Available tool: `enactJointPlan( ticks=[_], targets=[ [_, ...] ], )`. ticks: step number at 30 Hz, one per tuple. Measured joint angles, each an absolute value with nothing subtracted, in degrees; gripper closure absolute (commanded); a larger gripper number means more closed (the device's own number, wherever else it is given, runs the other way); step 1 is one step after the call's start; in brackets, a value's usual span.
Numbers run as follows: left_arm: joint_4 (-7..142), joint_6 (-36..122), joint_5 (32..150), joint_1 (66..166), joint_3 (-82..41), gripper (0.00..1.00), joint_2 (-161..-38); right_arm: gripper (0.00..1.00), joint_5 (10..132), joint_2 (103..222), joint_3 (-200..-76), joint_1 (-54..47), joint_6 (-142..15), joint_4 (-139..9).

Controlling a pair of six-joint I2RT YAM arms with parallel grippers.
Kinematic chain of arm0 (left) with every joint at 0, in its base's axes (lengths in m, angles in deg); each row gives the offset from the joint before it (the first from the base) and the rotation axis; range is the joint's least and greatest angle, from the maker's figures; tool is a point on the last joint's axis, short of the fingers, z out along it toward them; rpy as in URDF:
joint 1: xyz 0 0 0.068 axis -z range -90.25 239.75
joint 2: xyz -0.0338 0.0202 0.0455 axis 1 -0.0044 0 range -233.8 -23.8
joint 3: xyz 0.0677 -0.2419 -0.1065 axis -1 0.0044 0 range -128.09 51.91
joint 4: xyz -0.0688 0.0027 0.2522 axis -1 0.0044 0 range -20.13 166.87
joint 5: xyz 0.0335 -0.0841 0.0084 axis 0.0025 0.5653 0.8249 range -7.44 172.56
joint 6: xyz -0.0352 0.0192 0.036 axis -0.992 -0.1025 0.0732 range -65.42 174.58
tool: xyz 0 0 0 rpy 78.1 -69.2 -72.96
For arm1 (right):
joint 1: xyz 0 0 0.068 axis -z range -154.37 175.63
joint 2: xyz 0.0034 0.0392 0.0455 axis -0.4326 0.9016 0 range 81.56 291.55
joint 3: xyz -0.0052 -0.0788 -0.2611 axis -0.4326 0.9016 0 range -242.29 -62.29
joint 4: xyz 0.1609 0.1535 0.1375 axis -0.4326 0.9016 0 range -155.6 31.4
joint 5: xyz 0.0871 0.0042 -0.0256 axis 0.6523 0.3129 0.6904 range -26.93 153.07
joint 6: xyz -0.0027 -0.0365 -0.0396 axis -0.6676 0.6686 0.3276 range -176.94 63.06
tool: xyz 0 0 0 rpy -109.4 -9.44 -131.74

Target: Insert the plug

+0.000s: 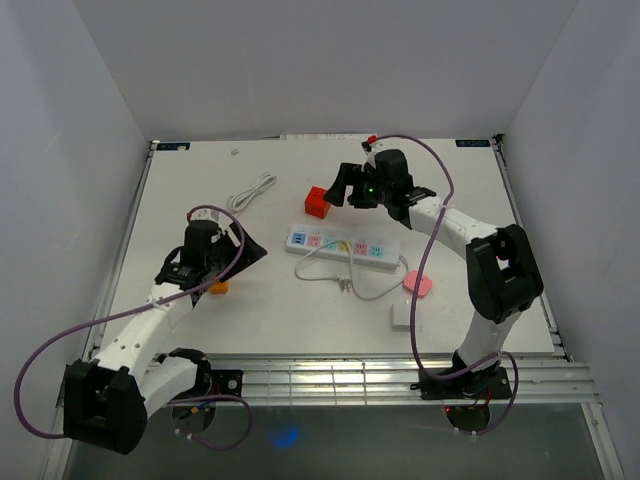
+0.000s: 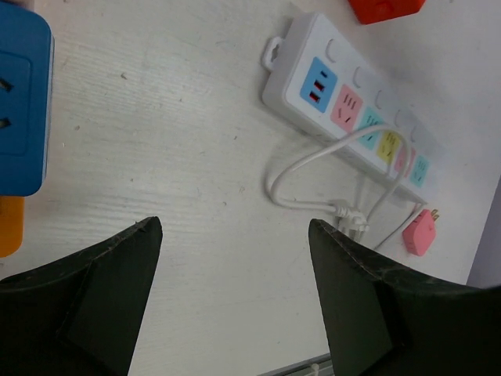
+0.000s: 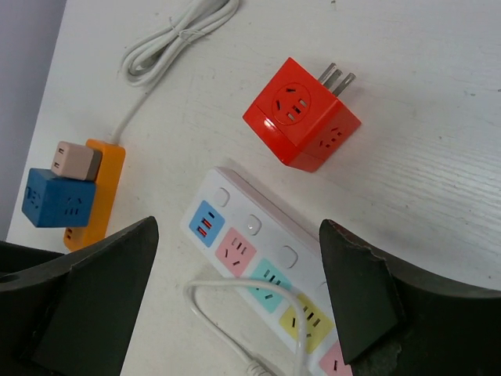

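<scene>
Both arms are out over the table (image 1: 200, 180) and neither carries anything.

Right gripper (image 1: 345, 186): over the far middle, fingers spread wide, nothing between them. In its wrist view the red cube adapter (image 3: 302, 119) lies just ahead of the fingertips. The cube is on its side, with its prongs (image 3: 337, 78) pointing away from the power strip (image 3: 262, 270).

Left gripper (image 1: 238, 250): also spread and empty, low over the near-left. A blue cube (image 2: 19, 117) is at the edge of its view.

The plug is probably the red cube. (The task does not say which; a pink plug (image 1: 417, 284) and a white cord plug (image 1: 345, 284) also lie loose on the strip's near side.) The cube rests on the table just beyond the strip's left end, close but apart.

Step in hand, as I judge it: the approach, with the pick not yet made.

Next move calls for:
- Bring the right gripper down and close it across 2 flat sides of the cube, leaving the prongs free.
- Turn the cube so the prongs face a socket.
- The white cord (image 2: 313, 160) loops over the middle sockets, so a socket near the strip's left end looks clearer.
- The strip lies loose, so the left gripper may have to pin it.
</scene>
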State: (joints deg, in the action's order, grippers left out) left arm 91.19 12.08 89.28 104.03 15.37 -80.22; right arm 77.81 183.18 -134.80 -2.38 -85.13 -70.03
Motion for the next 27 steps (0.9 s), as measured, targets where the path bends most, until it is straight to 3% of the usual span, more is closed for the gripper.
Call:
enactJointPlan(
  ticks=[15, 27],
  targets=[
    [83.17, 14.86, 90.26, 99.44, 15.92, 0.10, -101.03, 0.11, 80.02, 191.81, -136.97, 0.96, -80.91, -63.97],
    [81.07, 14.68, 87.90, 91.92, 16.05, 0.10, -97.66, 0.11, 86.14, 189.95, -125.29, -4.06, -82.31, -68.89]
  ],
)
